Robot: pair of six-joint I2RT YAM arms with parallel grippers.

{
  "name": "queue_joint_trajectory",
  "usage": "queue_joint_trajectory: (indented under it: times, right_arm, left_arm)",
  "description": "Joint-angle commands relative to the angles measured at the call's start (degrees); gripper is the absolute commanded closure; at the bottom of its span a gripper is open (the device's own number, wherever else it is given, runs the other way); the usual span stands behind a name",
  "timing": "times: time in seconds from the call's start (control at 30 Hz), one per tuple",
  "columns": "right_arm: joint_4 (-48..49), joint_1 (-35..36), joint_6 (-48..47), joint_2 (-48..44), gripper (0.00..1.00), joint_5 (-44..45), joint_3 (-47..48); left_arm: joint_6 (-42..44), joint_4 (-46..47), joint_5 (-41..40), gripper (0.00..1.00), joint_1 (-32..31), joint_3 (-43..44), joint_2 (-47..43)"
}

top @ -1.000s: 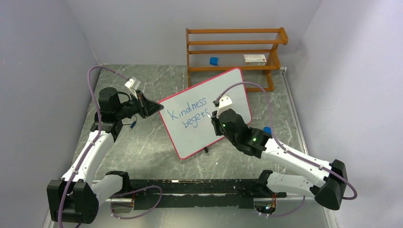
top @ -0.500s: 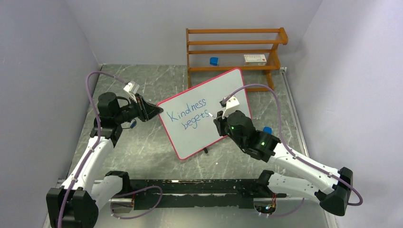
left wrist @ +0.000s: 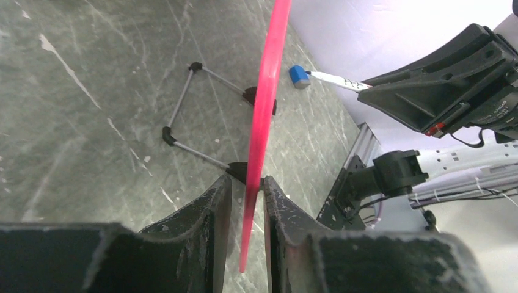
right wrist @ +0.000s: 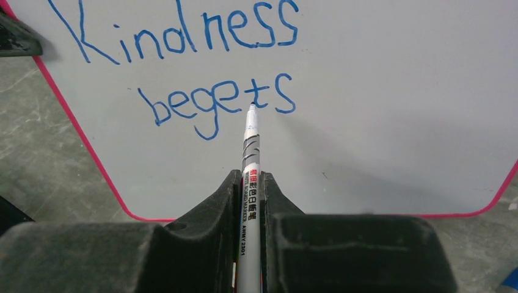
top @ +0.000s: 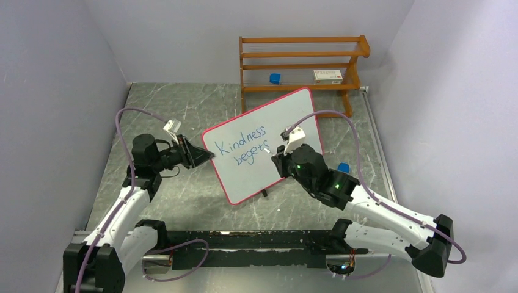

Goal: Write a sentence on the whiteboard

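Writing is under way: from above, the whiteboard (top: 244, 180) is seen propped mid-table, with two lines of the sentence (top: 244, 145) done. At the left wrist, the left gripper (left wrist: 247, 180) is set narrowly apart astride the rim (left wrist: 269, 91), not clamped. At the right wrist, the right gripper (right wrist: 249, 178) is closed on the marker (right wrist: 250, 146), tip at "begets". A third line is judged next, so the tip must be shifted lower.

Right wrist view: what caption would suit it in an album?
The right gripper holds a marker, its tip at the "t" of "begets" in the blue writing on the whiteboard.
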Motion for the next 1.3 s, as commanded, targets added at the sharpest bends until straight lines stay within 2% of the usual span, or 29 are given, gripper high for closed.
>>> queue_joint_trajectory:
  times: [0.0,0.13,0.2,0.3,0.47,0.9,1.27]
  right_arm:
    - [2.48,1.5,0.39,-0.55,1.0,-0.09,-0.69]
    - [2.59,3.03,0.55,0.02,1.0,0.77,-0.77]
    - [2.65,3.95,0.53,-0.06,1.0,1.32,-0.78]
    - [2.34,5.66,0.37,0.19,1.0,2.13,-0.7]
    - [1.41,9.15,1.04,1.07,1.0,4.74,-1.08]
    - [-0.45,19.4,4.3,6.73,1.0,13.08,-0.38]
    - [1.21,22.86,4.48,11.84,1.0,16.29,1.52]
  left_arm:
    - [-4.29,7.63,0.92,0.71,-2.66,-1.09,0.41]
    - [-5.12,9.48,-0.53,0.72,-4.78,-1.97,1.11]
    - [-4.99,9.41,-1.13,0.78,-5.15,-2.12,1.25]
    - [-4.54,9.16,-2.36,0.8,-5.4,-2.27,0.94]
    - [-4.54,9.51,-3.34,0.95,-5.62,-2.85,1.04]
    - [-3.48,8.8,-5.01,0.95,-5.71,-3.64,-0.9]
    - [-2.81,8.82,-5.32,0.95,-6.06,-3.78,-1.43]
